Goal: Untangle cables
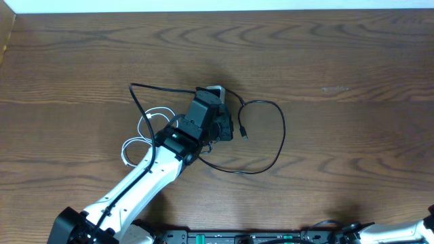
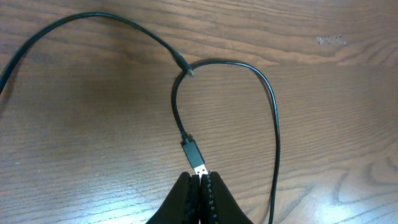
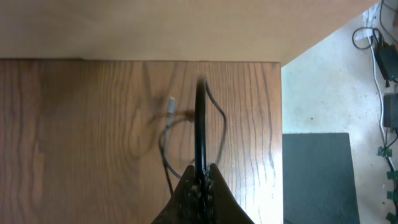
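Note:
The black cable (image 1: 279,135) lies in a wide loop right of centre, and one strand runs off to the far left. In the left wrist view the black cable (image 2: 270,99) curves round to its plug (image 2: 194,154). My left gripper (image 2: 200,177) is shut on the silver tip of that plug, and it sits well above the table in the overhead view (image 1: 234,133). The white cable (image 1: 144,129) lies looped left of the left arm, partly under it. My right gripper (image 3: 200,177) is shut, and a blurred thick black wire (image 3: 200,118) rises from between its fingertips.
The black cable's other plug end (image 2: 184,67) lies beside the loop's top. The right arm (image 1: 407,230) is held up at the table's front right corner. The right wrist view shows a table edge (image 3: 280,124), floor beyond it, and thin grey wires (image 3: 165,146).

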Available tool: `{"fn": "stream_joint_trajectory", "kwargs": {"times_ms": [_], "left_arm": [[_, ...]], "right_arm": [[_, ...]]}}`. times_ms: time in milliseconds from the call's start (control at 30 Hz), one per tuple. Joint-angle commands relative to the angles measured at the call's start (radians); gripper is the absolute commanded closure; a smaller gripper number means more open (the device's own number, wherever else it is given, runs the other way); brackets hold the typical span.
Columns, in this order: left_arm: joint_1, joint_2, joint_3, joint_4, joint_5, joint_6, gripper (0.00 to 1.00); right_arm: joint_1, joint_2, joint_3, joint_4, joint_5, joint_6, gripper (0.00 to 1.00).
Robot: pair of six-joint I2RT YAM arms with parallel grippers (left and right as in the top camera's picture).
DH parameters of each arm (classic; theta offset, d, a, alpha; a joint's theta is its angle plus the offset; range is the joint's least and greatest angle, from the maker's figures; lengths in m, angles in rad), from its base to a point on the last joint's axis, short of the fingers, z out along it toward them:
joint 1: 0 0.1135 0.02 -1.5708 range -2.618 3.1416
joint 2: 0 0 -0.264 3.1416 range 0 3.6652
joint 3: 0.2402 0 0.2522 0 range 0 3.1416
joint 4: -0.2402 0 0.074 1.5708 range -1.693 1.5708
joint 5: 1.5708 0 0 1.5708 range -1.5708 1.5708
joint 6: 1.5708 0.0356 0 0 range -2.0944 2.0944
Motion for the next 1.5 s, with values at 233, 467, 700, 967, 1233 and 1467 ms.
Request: {"fn": "stream_joint_trajectory", "kwargs": {"times_ms": [233,467,700,967,1233,1467], "left_arm": [[-0.002,0.042,-0.011,0.016,-0.017,0.017,0.92],[-0.002,0.053,-0.011,0.035,-0.017,0.016,0.92],[-0.002,0.053,-0.011,0.035,-0.017,0.017,0.92],[-0.002,0.053,-0.011,0.035,-0.017,0.017,0.92],[-0.002,0.053,-0.011,0.035,-0.017,0.017,0.92],[-0.002,0.053,-0.011,0.035,-0.017,0.017,0.92]], "right_arm": [[-0.005,0.062,0.0,0.031,0.003,-0.012,0.99],[-0.006,0.14,-0.007,0.011,0.003,-0.012,0.99],[-0.006,0.201,-0.016,0.001,0.003,-0.008,0.99],[-0.006,0.204,-0.016,0.003,0.003,-0.008,0.51],[-0.006,0.204,-0.016,0.003,0.003,-0.008,0.32],[-0.007,0.204,-0.016,0.003,0.003,-0.008,0.31]]}}
